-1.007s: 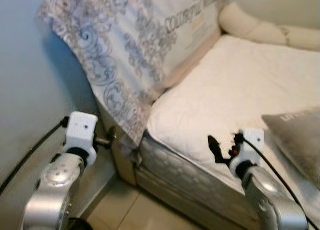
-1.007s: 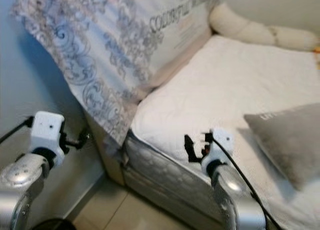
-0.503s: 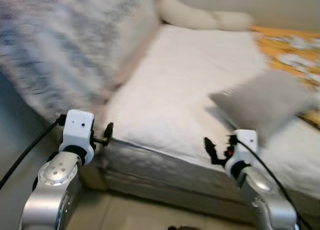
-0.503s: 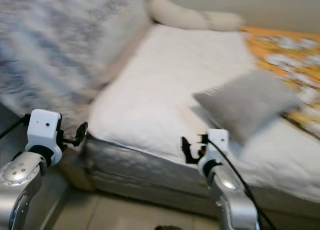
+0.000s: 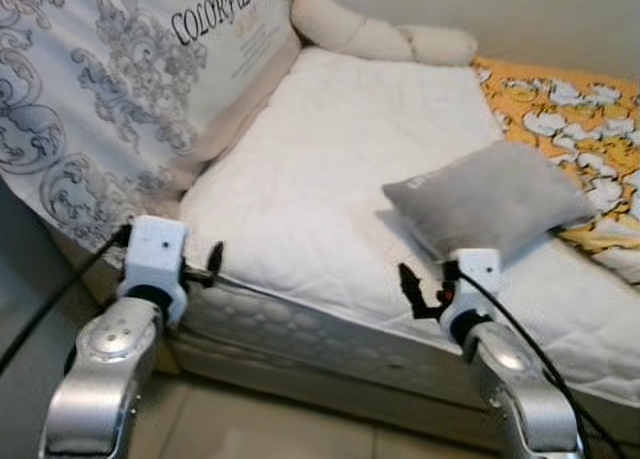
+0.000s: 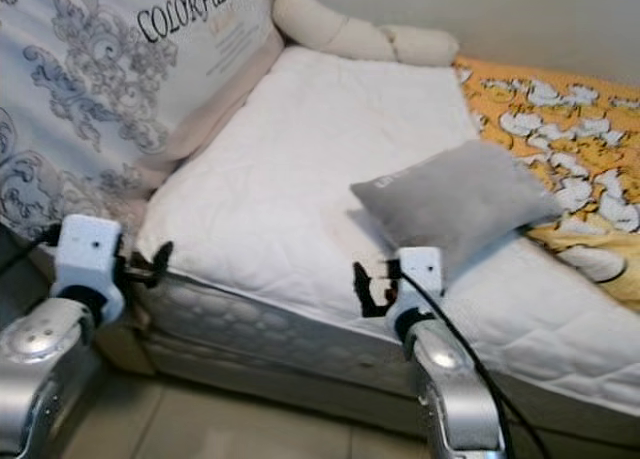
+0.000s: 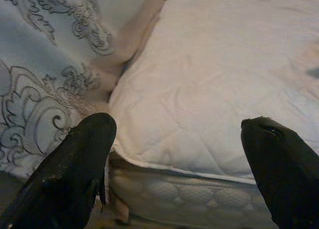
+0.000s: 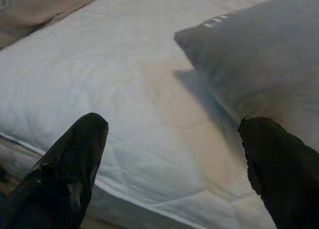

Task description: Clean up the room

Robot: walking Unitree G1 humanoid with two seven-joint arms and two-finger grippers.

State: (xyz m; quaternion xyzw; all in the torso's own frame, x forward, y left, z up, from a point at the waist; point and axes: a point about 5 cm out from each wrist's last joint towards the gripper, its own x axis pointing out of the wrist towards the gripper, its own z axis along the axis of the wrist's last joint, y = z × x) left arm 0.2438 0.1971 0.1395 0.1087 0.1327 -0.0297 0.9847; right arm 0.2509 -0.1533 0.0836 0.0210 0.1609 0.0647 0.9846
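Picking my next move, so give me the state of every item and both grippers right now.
Grey pillow: lying flat on the mattress, free.
Mattress: bare white quilted top.
Orange blanket: spread along the far side of the mattress.
Cream bolster: lying against the wall.
Patterned sheet: draped on the left.
Left gripper: open, empty.
Right gripper: open, empty.

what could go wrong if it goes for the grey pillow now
The right pincer hangs open at the mattress edge, short of the grey pillow; closing early may pinch the quilted cover instead. The pillow overlaps the yellow blanket, so pulling might drag that along.
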